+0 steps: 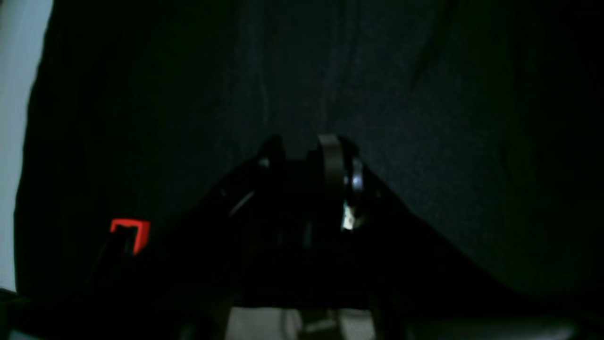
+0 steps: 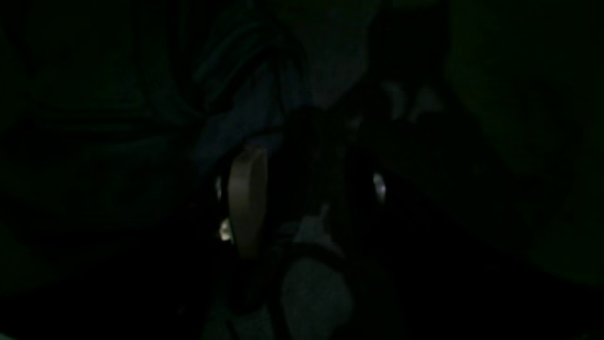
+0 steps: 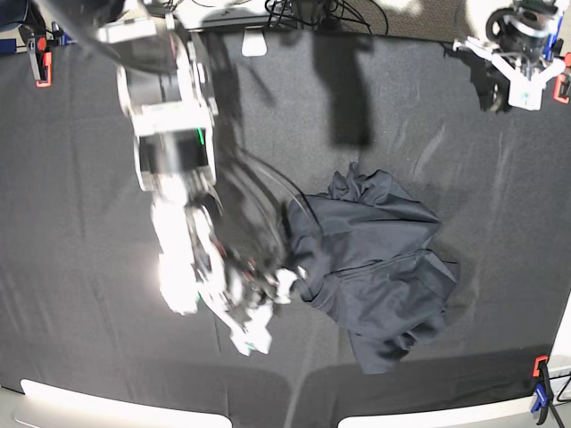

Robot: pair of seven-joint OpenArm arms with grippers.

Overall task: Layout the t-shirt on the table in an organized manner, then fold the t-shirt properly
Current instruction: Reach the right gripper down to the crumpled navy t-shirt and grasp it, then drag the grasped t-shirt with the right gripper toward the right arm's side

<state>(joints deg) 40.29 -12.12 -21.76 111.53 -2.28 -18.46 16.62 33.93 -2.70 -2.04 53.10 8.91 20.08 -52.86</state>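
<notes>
Near the middle of the desk (image 3: 89, 294), right of centre in the base view, the t-shirt (image 3: 379, 267) lies crumpled in a heap; soft, light, limp fabric, so it'll sag and drag on the black cloth; take it at a hem or shoulder edge, not the bunched middle; your right gripper (image 3: 268, 294) sits at the heap's near edge, fingers (image 2: 247, 198) spread with nothing between them; your left gripper (image 3: 522, 76) is well apart by the far corner, whether its fingers are parted I cannot tell; red clamp (image 3: 40, 67) and blue clamp (image 3: 538, 406) sit at the edges, nothing blocks the shirt.
</notes>
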